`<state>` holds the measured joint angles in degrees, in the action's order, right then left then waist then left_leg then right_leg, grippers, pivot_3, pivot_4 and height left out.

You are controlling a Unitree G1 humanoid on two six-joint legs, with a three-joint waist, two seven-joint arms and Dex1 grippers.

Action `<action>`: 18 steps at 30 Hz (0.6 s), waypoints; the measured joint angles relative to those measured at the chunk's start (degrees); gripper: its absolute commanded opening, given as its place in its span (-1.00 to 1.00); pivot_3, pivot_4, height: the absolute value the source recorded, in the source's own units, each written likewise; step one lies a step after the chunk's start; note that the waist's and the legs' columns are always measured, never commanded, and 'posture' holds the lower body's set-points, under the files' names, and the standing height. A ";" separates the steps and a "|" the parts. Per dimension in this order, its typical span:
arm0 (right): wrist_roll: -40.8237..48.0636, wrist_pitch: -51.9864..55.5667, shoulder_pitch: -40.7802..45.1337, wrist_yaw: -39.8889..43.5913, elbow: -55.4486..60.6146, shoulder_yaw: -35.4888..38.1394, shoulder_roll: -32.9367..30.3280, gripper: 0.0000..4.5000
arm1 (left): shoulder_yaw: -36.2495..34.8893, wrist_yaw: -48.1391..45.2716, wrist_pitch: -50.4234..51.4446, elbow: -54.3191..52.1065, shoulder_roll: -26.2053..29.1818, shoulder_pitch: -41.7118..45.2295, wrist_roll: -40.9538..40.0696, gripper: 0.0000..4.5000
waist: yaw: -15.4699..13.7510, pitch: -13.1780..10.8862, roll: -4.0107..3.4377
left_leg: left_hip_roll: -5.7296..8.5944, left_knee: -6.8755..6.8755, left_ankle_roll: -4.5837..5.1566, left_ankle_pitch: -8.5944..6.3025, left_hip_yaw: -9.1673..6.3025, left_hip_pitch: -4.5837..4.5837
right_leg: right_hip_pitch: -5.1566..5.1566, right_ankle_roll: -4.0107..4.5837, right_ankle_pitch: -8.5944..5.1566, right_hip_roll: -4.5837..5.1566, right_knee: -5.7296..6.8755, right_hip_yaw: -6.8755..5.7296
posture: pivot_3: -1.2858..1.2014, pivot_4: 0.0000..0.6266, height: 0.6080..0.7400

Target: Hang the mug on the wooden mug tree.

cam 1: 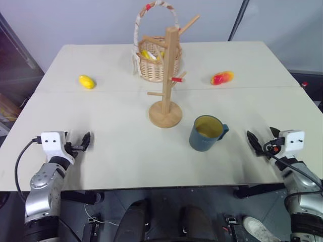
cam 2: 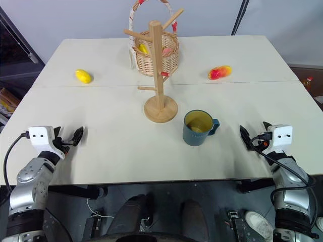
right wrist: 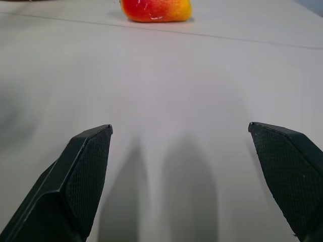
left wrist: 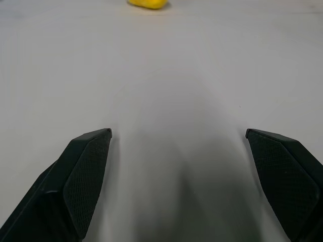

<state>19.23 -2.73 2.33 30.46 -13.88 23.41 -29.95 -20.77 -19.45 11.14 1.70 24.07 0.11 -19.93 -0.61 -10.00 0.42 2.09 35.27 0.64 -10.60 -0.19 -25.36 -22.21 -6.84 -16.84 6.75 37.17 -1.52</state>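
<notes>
Mug (cam 1: 206, 133), dark teal cylinder, yellowish inside, upright lower right of centre, handle toward right, just beside round base of wooden mug tree (cam 1: 166, 80). Bare smooth table (cam 1: 111, 151) around both. Left gripper (cam 1: 81, 142) and right gripper (cam 1: 258, 142) near front edge, fingers apart, empty. Wicker basket (cam 1: 157, 60) behind tree, possibly touching pegs.

On the pale surface (cam 1: 101, 151) stand one dark teal-blue cylindrical mug with a yellowish interior (cam 1: 207, 133), one light wooden mug tree on a round disc base (cam 1: 167, 75) and one woven wicker basket with a tall wrapped handle (cam 1: 157, 60). Two loose fruits lie apart: one small yellow oval fruit (cam 1: 87, 81) and one red-and-yellow fruit (cam 1: 222, 77). Two robot grippers are present, one left gripper (cam 1: 81, 143) and one right gripper (cam 1: 260, 142).
</notes>
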 measured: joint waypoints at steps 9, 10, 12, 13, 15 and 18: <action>0.27 -1.00 -1.71 0.14 0.21 0.05 0.07 0.99 | 1.71 -2.60 0.87 -0.16 -0.35 1.93 -0.71 1.00 | -0.09 0.00 -0.01 | 0.00 0.00 0.00 0.00 0.00 0.00 | 0.02 0.00 0.00 0.01 -0.04 0.00 | 0.03 -0.52 1.00; 0.32 -1.01 -2.18 0.07 0.37 0.10 0.08 0.99 | 1.88 -3.01 0.89 -0.10 -0.35 2.37 -0.72 1.00 | -0.10 0.00 0.00 | 0.01 0.00 0.00 0.00 0.00 0.00 | 0.02 0.00 0.00 0.02 -0.04 0.00 | 0.03 -0.52 1.00; 0.62 -1.01 -3.42 -0.19 1.16 0.19 0.10 0.99 | 2.22 -3.89 0.91 -0.04 -0.35 3.16 -0.71 1.00 | -0.08 0.00 -0.01 | 0.01 0.00 0.00 0.00 0.00 0.00 | 0.02 0.00 0.00 0.02 -0.04 0.00 | 0.03 -0.52 1.00; 0.82 -1.01 -4.13 -0.27 1.75 0.38 0.10 0.99 | 2.50 -4.39 0.90 0.02 -0.34 3.45 -0.69 1.00 | -0.08 0.00 -0.01 | 0.01 -0.01 0.00 0.00 0.00 0.00 | 0.02 0.01 0.00 0.01 -0.04 0.00 | 0.03 -0.52 1.00; 1.59 -1.02 -6.04 -0.25 3.47 1.28 0.10 0.99 | 4.16 -6.72 0.46 -0.10 -0.28 4.11 -0.69 1.00 | -0.09 0.01 -0.01 | 0.01 -0.01 0.00 0.00 0.00 0.00 | 0.02 0.01 -0.01 0.01 -0.04 0.00 | 0.03 -0.52 1.00; 2.67 -0.96 -8.31 0.34 5.96 2.45 0.09 0.99 | 6.07 -10.27 -0.62 -0.93 -0.28 4.34 -0.98 1.00 | -0.04 0.01 -0.01 | 0.00 -0.02 0.00 0.00 0.00 0.00 | 0.02 0.04 -0.02 0.01 -0.06 0.01 | 0.03 -0.52 1.00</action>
<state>21.90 -3.70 -5.99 30.79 -7.92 25.86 -29.86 -14.70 -29.72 10.53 0.77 23.79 4.45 -20.90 -0.65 -9.99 0.41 2.09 35.26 0.64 -10.61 -0.19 -25.36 -22.19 -6.81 -16.86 6.76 37.11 -1.51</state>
